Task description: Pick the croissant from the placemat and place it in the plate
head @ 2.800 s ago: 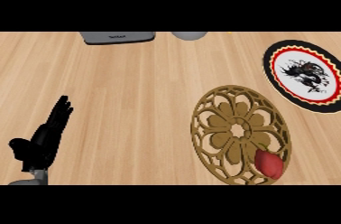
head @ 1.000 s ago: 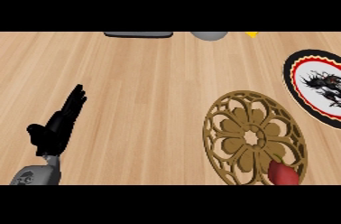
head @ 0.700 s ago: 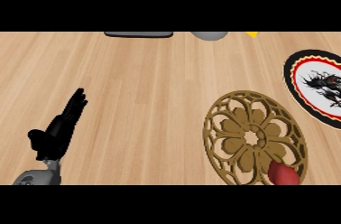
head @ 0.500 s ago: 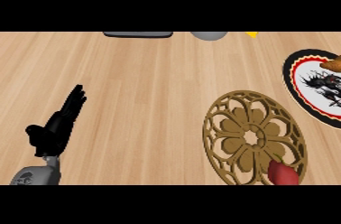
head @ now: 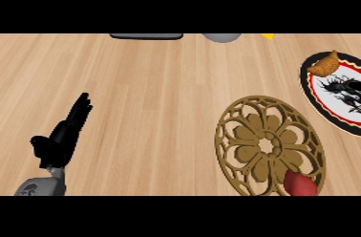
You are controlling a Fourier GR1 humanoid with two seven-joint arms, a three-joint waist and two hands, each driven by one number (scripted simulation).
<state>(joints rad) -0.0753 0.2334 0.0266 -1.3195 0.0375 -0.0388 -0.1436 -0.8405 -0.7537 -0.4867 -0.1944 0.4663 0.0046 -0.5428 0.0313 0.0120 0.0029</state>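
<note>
Croissant (head: 325, 65) lies on the plate (head: 310, 85), at the plate's upper-left edge, touching the black rim band (golden-brown, small, partly over the rim). The plate is round with a black border, a thin red ring, a white centre and a black ink-like figure; it is cut off by the view's right edge. Relative to the plate, the placemat (head: 270, 145) sits just below and to the left, near but not touching as far as can be seen. The placemat is a round, brown, openwork piece with a flower pattern, lying flat on the desk (head: 155, 88). A dark red rounded thing (head: 300, 185) rests on the placemat's lower right part, well below the plate, cut off at the bottom (cannot tell what it is).

Left hand (head: 62, 138) shows far left of the plate, low on the desk side, fingers straight and together pointing up and slightly right, thumb out to the left, holding nothing; grey forearm (head: 41, 187) below it. Right hand does not show.

Up and left of the plate, along the desk's far edge: a small yellow tip (head: 268, 36), a grey rounded thing (head: 222, 37), and farther left a dark flat slab (head: 146, 36), all cut off at the top.
</note>
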